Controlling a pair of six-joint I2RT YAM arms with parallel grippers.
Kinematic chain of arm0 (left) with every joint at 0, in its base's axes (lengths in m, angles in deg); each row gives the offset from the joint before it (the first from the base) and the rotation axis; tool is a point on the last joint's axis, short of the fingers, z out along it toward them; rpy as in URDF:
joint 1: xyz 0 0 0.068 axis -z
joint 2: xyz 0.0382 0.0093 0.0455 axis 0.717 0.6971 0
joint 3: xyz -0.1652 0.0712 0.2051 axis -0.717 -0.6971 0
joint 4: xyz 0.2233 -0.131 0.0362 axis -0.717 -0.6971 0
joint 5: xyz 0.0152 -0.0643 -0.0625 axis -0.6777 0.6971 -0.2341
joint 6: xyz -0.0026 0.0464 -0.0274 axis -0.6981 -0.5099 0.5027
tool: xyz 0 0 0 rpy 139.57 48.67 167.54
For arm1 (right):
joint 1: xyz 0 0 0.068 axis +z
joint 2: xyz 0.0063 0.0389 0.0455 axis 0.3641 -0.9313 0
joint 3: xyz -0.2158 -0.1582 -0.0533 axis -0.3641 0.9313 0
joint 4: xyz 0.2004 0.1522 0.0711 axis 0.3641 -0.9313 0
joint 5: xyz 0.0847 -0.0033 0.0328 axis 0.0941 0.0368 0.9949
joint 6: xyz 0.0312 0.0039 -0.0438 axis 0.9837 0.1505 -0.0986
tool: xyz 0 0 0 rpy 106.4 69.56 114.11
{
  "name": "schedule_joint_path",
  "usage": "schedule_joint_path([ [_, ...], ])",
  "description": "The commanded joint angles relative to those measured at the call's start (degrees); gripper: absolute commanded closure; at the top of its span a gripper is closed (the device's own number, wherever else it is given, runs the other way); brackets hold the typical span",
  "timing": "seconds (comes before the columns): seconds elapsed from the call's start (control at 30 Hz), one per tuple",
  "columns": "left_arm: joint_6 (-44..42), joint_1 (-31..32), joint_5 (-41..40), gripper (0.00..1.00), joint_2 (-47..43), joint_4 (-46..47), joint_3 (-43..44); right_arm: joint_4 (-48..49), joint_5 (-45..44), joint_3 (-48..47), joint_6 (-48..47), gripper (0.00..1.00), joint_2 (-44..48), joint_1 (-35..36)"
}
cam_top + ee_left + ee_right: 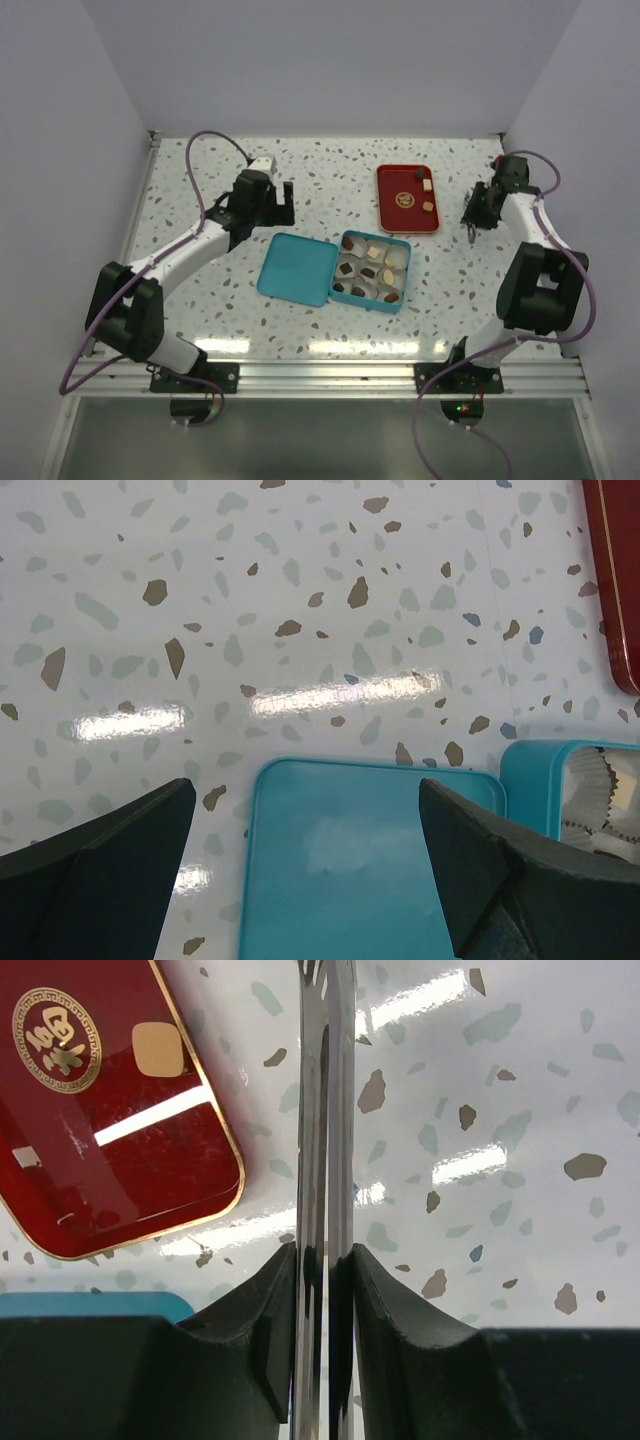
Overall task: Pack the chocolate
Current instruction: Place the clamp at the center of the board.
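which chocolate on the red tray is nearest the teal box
The square light brown one by the red tray's right edge; the dark piece and cream square lie farther back.

Teal lid cut by the left wrist view's lower edge, teal box and red tray clipped at right, metal tongs in the right gripper extending past the top edge, chocolate on the red tray too small to identify.
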Motion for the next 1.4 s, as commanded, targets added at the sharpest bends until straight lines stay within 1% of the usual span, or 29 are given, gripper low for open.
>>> schedule_joint_path([
  [0.0,-2.0,-0.5,0.8,0.0,0.0,3.0,-0.5,2.8,0.3,0.4,-0.8,0.71,-1.1,-0.4],
  [0.4,-1.9,-0.6,0.1,0.0,-0.2,3.1,-1.5,0.8,-2.5,-3.8,-2.2,0.64,-12.4,-0.3],
  [0.57,-1.8,-0.6,-0.3,0.0,-0.4,3.0,-1.5,1.7,-3.0,-5.1,-2.0,0.63,-15.2,-0.3],
  [0.7,-1.8,-0.6,-0.8,0.0,-0.4,2.8,-1.5,1.5,-4.1,-6.9,-2.6,0.58,-17.0,-0.3],
  [0.9,-1.8,-0.6,-1.4,0.0,-0.2,2.5,-1.2,1.3,-6.0,-9.9,-3.3,0.48,-20.1,-0.3],
  [1.0,-1.8,-0.6,-1.6,0.0,-0.1,2.5,-1.1,1.2,-6.6,-11.0,-3.4,0.38,-21.2,-0.4],
  [1.03,-1.8,-0.7,-1.7,0.0,-0.1,2.4,-1.0,1.2,-6.7,-11.0,-3.4,0.31,-21.3,-0.3],
  [1.07,-1.9,-0.7,-1.8,0.0,-0.2,2.4,-1.1,1.6,-6.6,-11.0,-3.4,0.3,-21.3,-0.4],
  [1.2,-2.2,-0.9,-2.0,0.0,-0.5,2.5,-1.4,1.8,-6.6,-10.7,-3.2,0.17,-20.8,-0.4],
  [1.23,-2.3,-0.9,-1.9,0.0,-0.8,2.5,-1.5,1.9,-6.8,-10.5,-3.1,0.1,-20.5,-0.4],
  [1.3,-2.4,-1.1,-1.9,0.0,-1.0,2.6,-1.9,1.6,-7.5,-10.4,-3.1,0.05,-19.3,-0.4],
  [1.37,-2.5,-1.2,-1.8,0.0,-1.5,3.2,-2.7,1.1,-8.1,-10.4,-2.7,0.04,-18.1,-0.4],
])
